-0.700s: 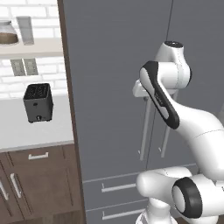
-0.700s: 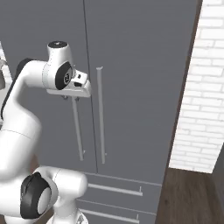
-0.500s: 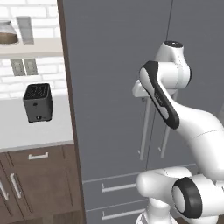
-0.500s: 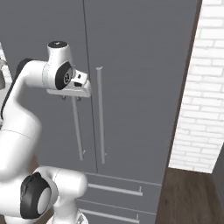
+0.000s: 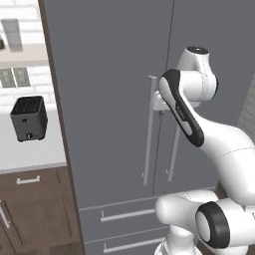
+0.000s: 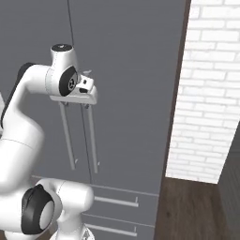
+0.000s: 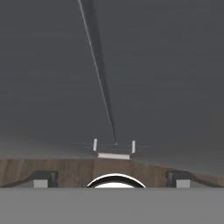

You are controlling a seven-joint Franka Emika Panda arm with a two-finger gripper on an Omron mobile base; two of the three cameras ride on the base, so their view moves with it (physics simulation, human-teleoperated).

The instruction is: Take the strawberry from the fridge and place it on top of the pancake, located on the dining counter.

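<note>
From the left base view, I have the arm raised in front of the fridge [image 5: 114, 99], whose two doors are shut, with the hand level with the top of the long bar handles [image 5: 148, 134]. I hold it there because the strawberry should be behind these doors, so a door has to come open first. On the white counter to the left a small dark toaster [image 5: 29, 118] sits well clear of my reach, beside the dark wood cabinets [image 5: 35, 209].

From the right base view, the gripper [image 6: 88, 93] sits at the top ends of both handles, which run down side by side along the seam between the doors. I cannot tell from here whether it touches either bar. A white brick wall [image 6: 208, 93] stands to the right of the fridge.

In the hand view, I look down along the grey door face and its seam, with the wood floor [image 7: 65, 168] below. The two finger tips [image 7: 41, 178] stand far apart at the bottom corners, so the fingers are spread wide with nothing between them. I judge the handle is not yet caught.
</note>
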